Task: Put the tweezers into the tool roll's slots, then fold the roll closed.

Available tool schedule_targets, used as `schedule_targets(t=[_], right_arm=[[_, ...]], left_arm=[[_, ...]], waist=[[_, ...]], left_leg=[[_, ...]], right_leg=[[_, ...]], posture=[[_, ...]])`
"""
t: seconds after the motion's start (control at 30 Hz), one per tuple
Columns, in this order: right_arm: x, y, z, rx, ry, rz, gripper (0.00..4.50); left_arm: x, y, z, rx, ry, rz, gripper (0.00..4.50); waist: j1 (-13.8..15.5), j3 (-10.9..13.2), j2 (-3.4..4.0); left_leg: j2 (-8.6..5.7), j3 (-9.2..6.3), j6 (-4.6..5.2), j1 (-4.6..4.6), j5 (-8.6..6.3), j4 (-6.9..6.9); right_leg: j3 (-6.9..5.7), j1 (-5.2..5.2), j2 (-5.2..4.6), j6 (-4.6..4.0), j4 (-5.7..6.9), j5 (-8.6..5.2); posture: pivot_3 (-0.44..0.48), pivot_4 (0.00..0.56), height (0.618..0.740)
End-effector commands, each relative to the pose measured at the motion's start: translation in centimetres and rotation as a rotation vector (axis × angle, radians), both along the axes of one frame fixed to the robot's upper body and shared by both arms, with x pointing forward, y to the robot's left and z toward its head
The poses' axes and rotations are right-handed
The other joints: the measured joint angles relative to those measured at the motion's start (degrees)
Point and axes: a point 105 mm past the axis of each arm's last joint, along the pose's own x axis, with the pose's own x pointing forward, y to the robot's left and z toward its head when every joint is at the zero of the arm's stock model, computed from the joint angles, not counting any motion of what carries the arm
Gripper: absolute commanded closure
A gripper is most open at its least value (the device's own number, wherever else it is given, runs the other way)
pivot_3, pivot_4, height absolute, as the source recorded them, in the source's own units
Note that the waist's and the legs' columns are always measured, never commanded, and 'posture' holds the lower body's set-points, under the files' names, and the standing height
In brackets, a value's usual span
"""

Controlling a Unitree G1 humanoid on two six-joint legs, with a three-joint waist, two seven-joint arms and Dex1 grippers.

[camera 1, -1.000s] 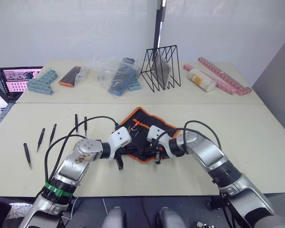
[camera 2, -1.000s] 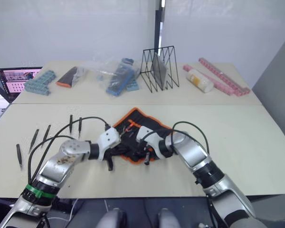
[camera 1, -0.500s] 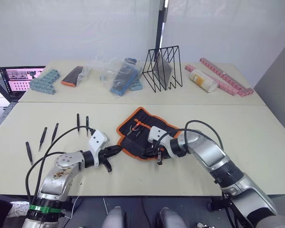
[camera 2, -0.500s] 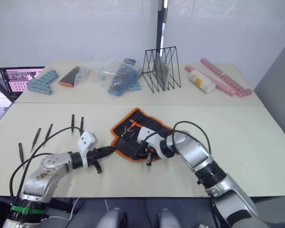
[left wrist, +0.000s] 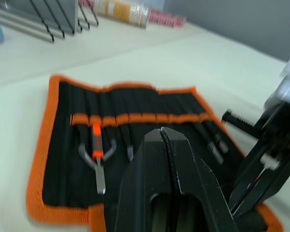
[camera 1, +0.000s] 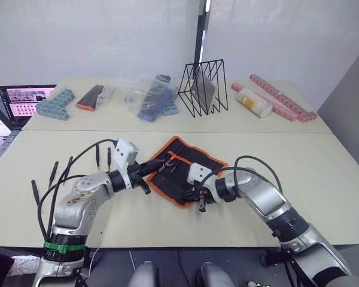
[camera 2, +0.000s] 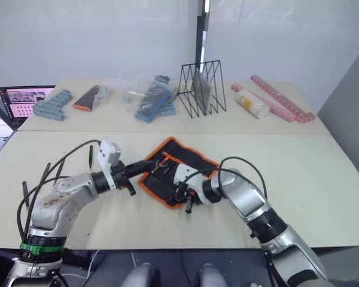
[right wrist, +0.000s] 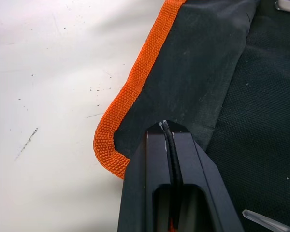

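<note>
The tool roll (camera 1: pixel 185 172), black with orange edging, lies open and flat at the table's middle. Its slots (left wrist: pixel 150 104) run across the inner face, and a few small tools sit in them, one with an orange grip (left wrist: pixel 97 150). Several black tweezers (camera 1: pixel 35 192) lie loose on the table to the left, two more by the cables (camera 1: pixel 97 153). My left gripper (camera 1: pixel 146 169) is shut, with its tips at the roll's left edge. At the roll's near edge my right gripper (camera 1: pixel 200 202) is shut, its tips over the black flap just inside the orange corner (right wrist: pixel 111 145).
On the far table stand a black wire rack (camera 1: pixel 203 86), a clear bag with blue parts (camera 1: pixel 152 95), a small black-and-orange pouch (camera 1: pixel 91 95), teal blocks (camera 1: pixel 54 103), a bottle (camera 1: pixel 254 100) and pink strips (camera 1: pixel 281 95). A laptop (camera 1: pixel 24 98) sits at the far left.
The roll still lies open. My left gripper swung out from the roll's near side and up to its left edge. The right gripper stayed at the near edge.
</note>
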Motion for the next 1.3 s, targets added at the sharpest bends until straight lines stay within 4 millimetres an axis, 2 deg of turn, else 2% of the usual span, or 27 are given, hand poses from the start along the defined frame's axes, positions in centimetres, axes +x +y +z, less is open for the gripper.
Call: schedule_targets(t=[0.03, 0.1, 0.2, 0.3, 0.4, 0.47, 0.53, 0.6, 0.7, 0.87, 0.93, 1.03, 1.2, 1.3], right_arm=[[-0.5, 0.2, -0.6, 0.009, -0.027, 0.043, 4.50], [-0.7, 0.3, -0.2, 0.025, -0.077, 0.079, 4.50], [-1.4, 0.9, 0.9, 0.149, -0.101, 0.135, 4.50], [-2.1, 1.1, 1.0, 0.197, -0.128, 0.177, 4.50], [-3.1, 0.7, -0.4, 0.195, -0.009, 0.164, 4.50], [-3.0, 0.2, -1.8, 0.155, 0.050, 0.129, 4.50], [-2.6, -0.4, -2.8, 0.102, 0.034, 0.118, 4.50], [-2.6, -0.5, -2.8, 0.099, 0.024, 0.121, 4.50], [-2.7, -0.2, -1.3, 0.171, 0.036, 0.129, 4.50], [-3.3, 0.2, 3.0, 0.351, 0.128, 0.163, 4.50], [-3.2, 0.3, 4.2, 0.390, 0.143, 0.165, 4.50], [-1.7, 0.9, 4.9, 0.415, 0.090, 0.128, 4.50], [0.5, 1.8, 2.2, 0.333, 0.032, 0.058, 4.50], [-0.2, 1.7, 0.4, 0.289, 0.050, 0.095, 4.50]], left_arm=[[0.5, 0.4, -1.0, 0.050, -0.016, 0.031, 4.49], [0.7, 0.5, -1.7, 0.061, -0.005, 0.040, 4.49], [0.7, 0.4, -2.9, 0.072, 0.017, 0.047, 4.49], [0.6, 0.4, -3.7, 0.076, 0.031, 0.049, 4.49], [0.7, 0.5, -4.1, 0.077, 0.038, 0.054, 4.49], [0.7, 0.6, -4.4, 0.085, 0.042, 0.056, 4.49], [0.7, 0.6, -4.6, 0.090, 0.045, 0.053, 4.49], [0.7, 0.6, -4.6, 0.092, 0.044, 0.051, 4.49], [0.7, 0.6, -4.6, 0.089, 0.044, 0.046, 4.49], [0.7, 0.5, -4.5, 0.086, 0.038, 0.042, 4.49], [0.7, 0.5, -4.6, 0.083, 0.039, 0.042, 4.49], [0.5, 0.4, -4.6, 0.081, 0.037, 0.030, 4.49], [0.9, 0.6, -4.4, 0.077, 0.025, 0.040, 4.49], [0.9, 0.5, -4.6, 0.081, 0.042, 0.030, 4.49]], waist=[[0.0, 0.0, 0.00], [0.0, 0.0, 0.00], [0.0, 0.0, 0.00], [0.0, 0.0, 0.00], [0.2, 0.0, 0.00], [0.2, 0.0, 0.00], [0.1, 0.0, 0.00], [0.2, 0.0, 0.00], [0.3, 0.0, 0.00], [0.3, 0.0, 0.00], [0.2, 0.0, 0.01], [0.2, 0.0, 0.01], [0.4, 0.0, 0.01], [0.4, 0.0, 0.03]], left_leg=[[0.00, 0.00, 0.00, -0.02, 0.00, 0.00], [0.01, 0.00, 0.00, -0.04, 0.00, 0.00], [0.01, 0.01, 0.00, -0.10, 0.00, 0.01], [0.01, 0.00, 0.00, -0.17, 0.00, 0.02], [0.01, 0.00, 0.00, -0.18, 0.00, 0.04], [0.01, -0.02, 0.00, -0.17, 0.00, 0.04], [0.02, -0.05, 0.00, -0.14, 0.00, 0.04], [0.01, -0.04, 0.00, -0.09, 0.00, 0.04], [0.01, -0.03, 0.00, -0.08, 0.01, 0.04], [0.02, -0.06, -0.01, -0.13, 0.01, 0.05], [0.03, -0.10, -0.01, -0.13, 0.01, 0.05], [0.03, -0.11, -0.01, -0.12, 0.01, 0.04], [-0.01, -0.03, -0.01, -0.13, 0.01, 0.04], [-0.01, 0.02, -0.01, -0.19, 0.01, 0.04]], right_leg=[[0.00, -0.02, 0.00, 0.00, 0.00, 0.00], [-0.01, -0.03, 0.01, 0.00, -0.01, 0.00], [-0.02, -0.05, 0.00, 0.00, -0.04, 0.00], [-0.02, -0.10, -0.02, 0.00, -0.05, 0.00], [-0.05, -0.06, -0.04, 0.00, -0.05, 0.00], [-0.05, -0.03, -0.05, 0.01, -0.06, 0.00], [-0.03, -0.02, -0.05, 0.00, -0.06, 0.00], [-0.05, 0.03, -0.04, 0.01, -0.07, 0.00], [-0.04, 0.05, -0.05, 0.02, -0.08, -0.01], [-0.04, 0.01, -0.05, 0.02, -0.08, -0.01], [-0.03, 0.01, -0.05, 0.02, -0.08, -0.01], [-0.05, 0.02, -0.04, 0.02, -0.09, -0.01], [-0.05, 0.01, -0.06, 0.02, -0.09, -0.01], [-0.05, -0.05, -0.07, 0.02, -0.08, -0.01]], posture=[[0.000, 0.150, 0.685], [0.000, 0.150, 0.685], [0.000, 0.150, 0.685], [0.000, 0.150, 0.685], [0.000, 0.150, 0.685], [0.000, 0.150, 0.685], [0.000, 0.150, 0.685], [0.000, 0.150, 0.685], [0.000, 0.150, 0.685], [0.000, 0.150, 0.685], [0.000, 0.150, 0.685], [0.000, 0.150, 0.685], [0.000, 0.150, 0.685], [0.000, 0.150, 0.685]])
